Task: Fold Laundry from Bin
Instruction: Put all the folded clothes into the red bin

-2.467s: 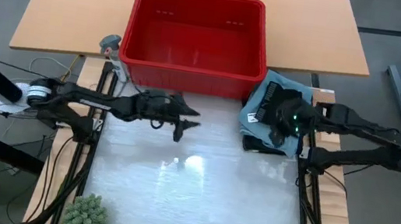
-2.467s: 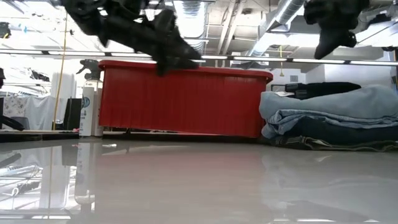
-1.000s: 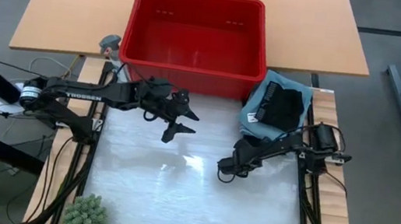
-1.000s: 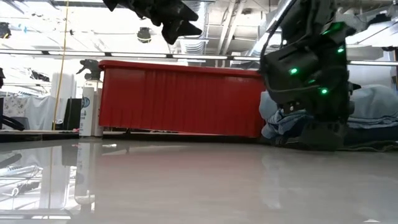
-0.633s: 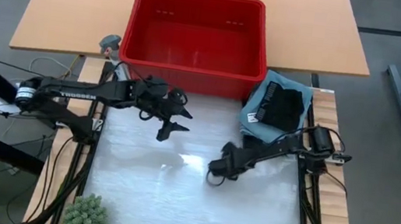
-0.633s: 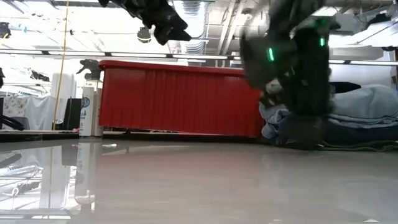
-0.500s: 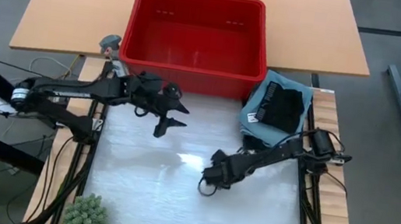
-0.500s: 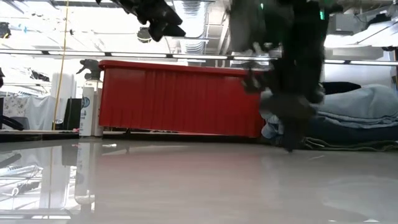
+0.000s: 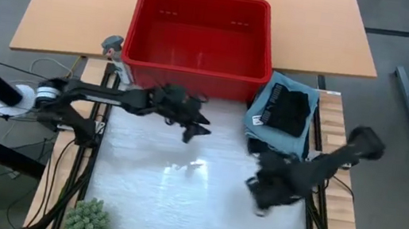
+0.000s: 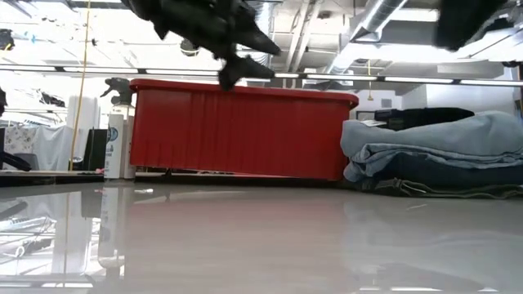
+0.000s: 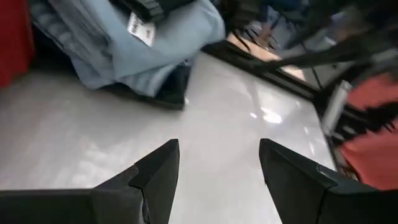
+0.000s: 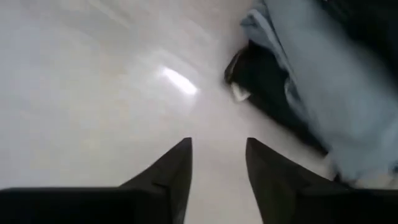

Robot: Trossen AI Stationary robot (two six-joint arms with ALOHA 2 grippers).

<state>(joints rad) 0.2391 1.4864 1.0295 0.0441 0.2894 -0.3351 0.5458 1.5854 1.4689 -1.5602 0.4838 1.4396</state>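
Since half a second ago your right gripper point(image 9: 263, 201) has swung back from the middle of the glossy white table top point(image 9: 176, 199) toward its right edge, and it now hovers high over the bare surface just in front of the stacked laundry; its two dark fingers point(image 12: 168, 171) stand apart with nothing between them. Your left gripper point(image 9: 197, 124) has shifted a little rightward and hangs above the table just in front of the red rectangular plastic bin point(image 9: 201, 38), jaws parted and empty, as your left wrist view shows with its fingers point(image 11: 155, 168) wide over bare table. Farther back on the right you have the folded pile of soft cloth laundry point(image 9: 283, 113): light blue garments with a black one on top and dark cloth underneath, resting against the bin's right front corner. Behind both grippers, the bin sits on the tan wooden table point(image 9: 67, 7), and its inside looks bare.
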